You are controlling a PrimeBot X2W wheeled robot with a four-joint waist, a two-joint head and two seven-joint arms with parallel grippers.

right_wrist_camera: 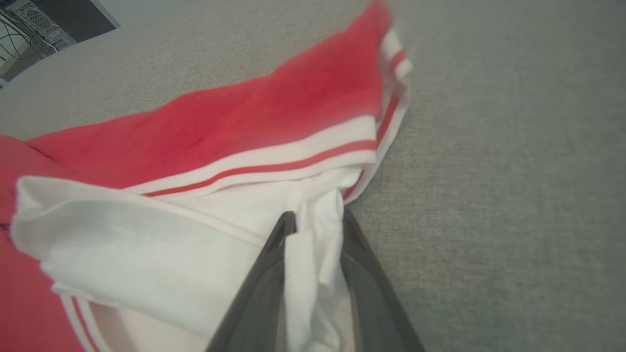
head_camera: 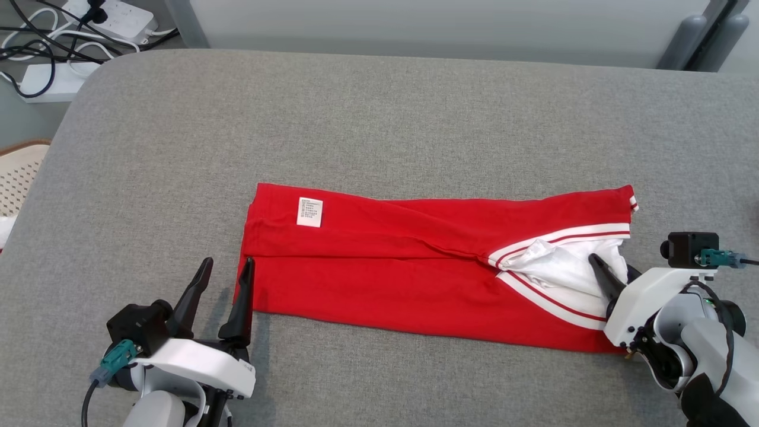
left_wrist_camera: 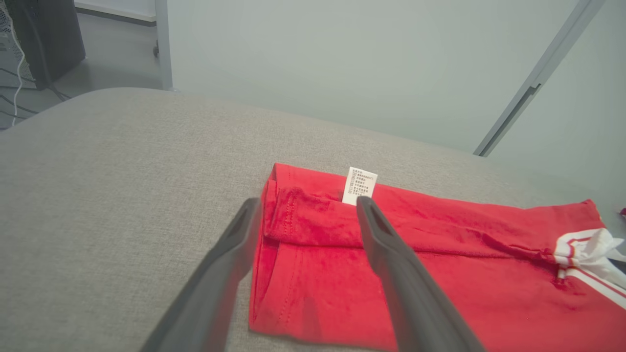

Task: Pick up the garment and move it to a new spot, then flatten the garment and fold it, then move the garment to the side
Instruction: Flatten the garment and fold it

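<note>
Right gripper [right_wrist_camera: 315, 221] is pinching a bunched fold of the garment [head_camera: 379, 290], its two dark tapered fingers pressing close on the soft white inner cloth; left gripper [head_camera: 228, 262] is standing with fingers wide apart at the opposite end, one over the red hem corner, the other over the bare table [head_camera: 356, 118], gripping nothing; the garment is lying as a long folded red rectangle across the middle of the grey, coarse-woven table; white ribbed bands [head_camera: 563, 232] with thin red stripes are edging its right end; a small white care label [head_camera: 309, 212] is showing near its left end.
</note>
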